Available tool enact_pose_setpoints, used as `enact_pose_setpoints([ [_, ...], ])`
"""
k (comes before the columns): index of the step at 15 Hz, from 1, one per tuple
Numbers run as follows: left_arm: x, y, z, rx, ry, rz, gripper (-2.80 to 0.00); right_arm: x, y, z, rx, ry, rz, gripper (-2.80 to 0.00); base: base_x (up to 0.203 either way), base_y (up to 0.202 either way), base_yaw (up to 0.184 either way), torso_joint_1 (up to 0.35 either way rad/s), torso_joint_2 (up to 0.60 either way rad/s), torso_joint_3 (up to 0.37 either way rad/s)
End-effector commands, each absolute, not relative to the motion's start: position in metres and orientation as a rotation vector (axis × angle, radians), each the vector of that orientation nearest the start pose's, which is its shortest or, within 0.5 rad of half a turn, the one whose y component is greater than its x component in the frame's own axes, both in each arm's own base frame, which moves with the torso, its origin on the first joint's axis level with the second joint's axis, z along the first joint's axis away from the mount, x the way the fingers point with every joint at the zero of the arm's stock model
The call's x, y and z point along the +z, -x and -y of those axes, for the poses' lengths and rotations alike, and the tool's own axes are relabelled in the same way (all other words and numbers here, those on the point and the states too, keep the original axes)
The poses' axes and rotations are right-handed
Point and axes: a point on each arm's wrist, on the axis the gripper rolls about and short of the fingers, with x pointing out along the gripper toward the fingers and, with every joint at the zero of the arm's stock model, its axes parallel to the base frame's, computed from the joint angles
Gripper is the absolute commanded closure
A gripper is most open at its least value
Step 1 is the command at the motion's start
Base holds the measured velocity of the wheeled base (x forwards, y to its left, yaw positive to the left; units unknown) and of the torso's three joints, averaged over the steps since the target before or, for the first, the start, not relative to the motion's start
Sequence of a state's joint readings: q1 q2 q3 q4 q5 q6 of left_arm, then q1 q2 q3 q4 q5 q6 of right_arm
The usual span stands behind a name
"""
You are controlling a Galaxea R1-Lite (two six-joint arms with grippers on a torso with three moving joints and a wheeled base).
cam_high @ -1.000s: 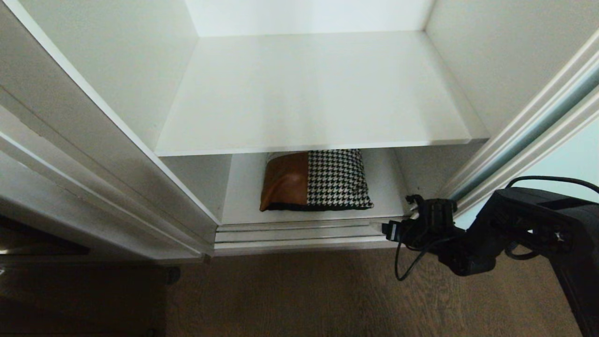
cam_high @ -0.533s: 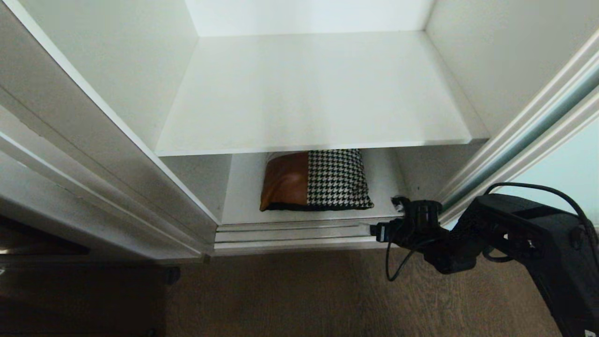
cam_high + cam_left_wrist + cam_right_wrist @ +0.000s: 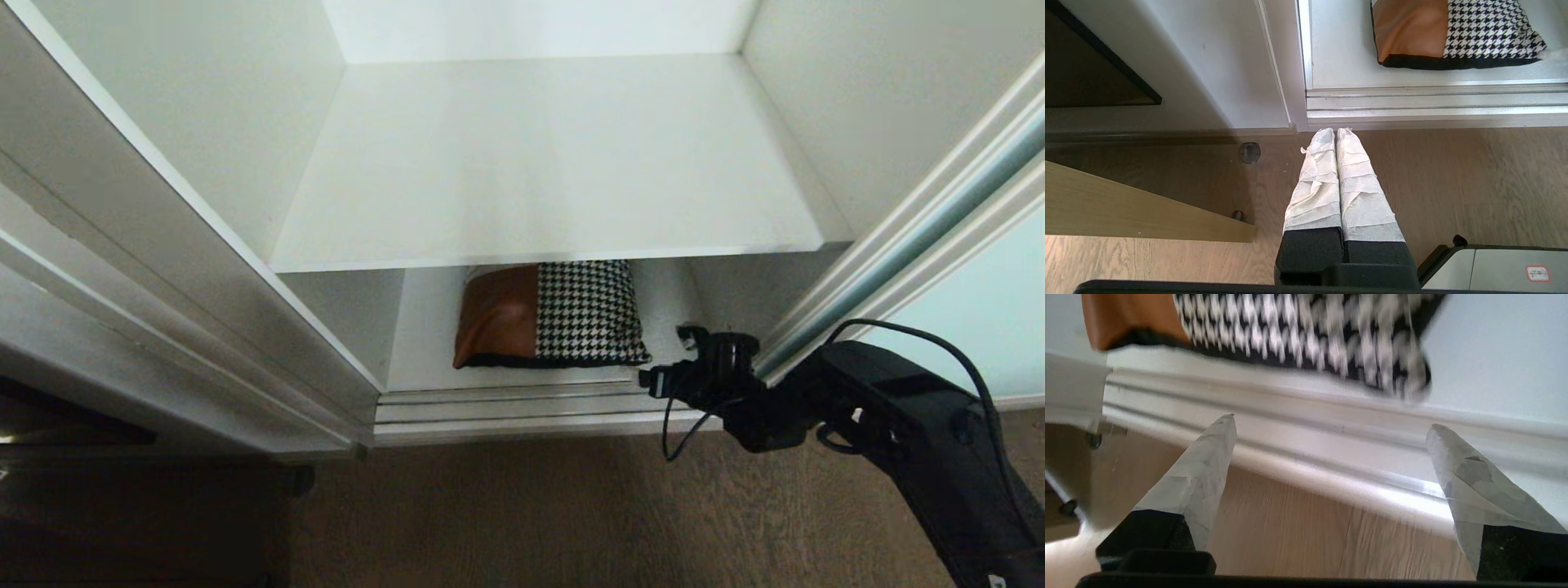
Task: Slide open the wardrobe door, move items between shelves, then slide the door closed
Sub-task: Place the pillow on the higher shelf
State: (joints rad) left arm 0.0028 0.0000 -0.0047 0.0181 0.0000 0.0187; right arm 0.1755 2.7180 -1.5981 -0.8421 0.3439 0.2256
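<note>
The houndstooth cushion (image 3: pixel 551 314) with its tan patch lies flat on the bottom shelf (image 3: pixel 424 343), under the bare upper shelf (image 3: pixel 547 163). The frosted aqua sliding door (image 3: pixel 980 302) stands slid open at the right. My right arm (image 3: pixel 857 408) reaches low toward the cushion's right corner. In the right wrist view my right gripper (image 3: pixel 1332 421) is open and holds nothing, its fingertips hanging over the door track (image 3: pixel 1306 396), with the cushion (image 3: pixel 1298 330) a little beyond. My left gripper (image 3: pixel 1335 130) is shut and empty, parked above the floor; the cushion (image 3: pixel 1453 32) shows ahead of it.
Silvery door tracks (image 3: pixel 506 408) run along the wardrobe's threshold. The white side panel (image 3: pixel 163 269) bounds the opening at the left. Dark furniture (image 3: pixel 122 506) stands at the lower left, and a pale wooden board (image 3: pixel 1126 212) on small feet sits over the wood floor (image 3: pixel 522 514).
My right arm has reached forward and leftward, bringing its wrist from beside the door frame closer to the cushion's right corner. The cushion, the door and the left arm have not moved.
</note>
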Motion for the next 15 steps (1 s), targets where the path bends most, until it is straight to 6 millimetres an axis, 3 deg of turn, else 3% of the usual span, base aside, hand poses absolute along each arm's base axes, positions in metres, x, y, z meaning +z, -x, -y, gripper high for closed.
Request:
enact_pose_setpoints([
  [1,0.075,0.023,0.0,0.003,-0.019,-0.014,0.0,-0.028,-0.517,-0.102,0.49,-0.23,-0.309,-2.8,0.0,0.0,0.0,0.0,0.0,0.0],
  [8,0.075,0.023,0.0,0.004,-0.018,-0.015,0.0,-0.037,-0.541,-0.107,0.437,-0.217,-0.32,-2.8,0.0,0.0,0.0,0.0,0.0,0.0],
  [15,0.075,0.023,0.0,0.004,-0.019,-0.015,0.0,-0.046,-0.538,-0.116,0.454,-0.2,-0.353,-2.8,0.0,0.0,0.0,0.0,0.0,0.0],
])
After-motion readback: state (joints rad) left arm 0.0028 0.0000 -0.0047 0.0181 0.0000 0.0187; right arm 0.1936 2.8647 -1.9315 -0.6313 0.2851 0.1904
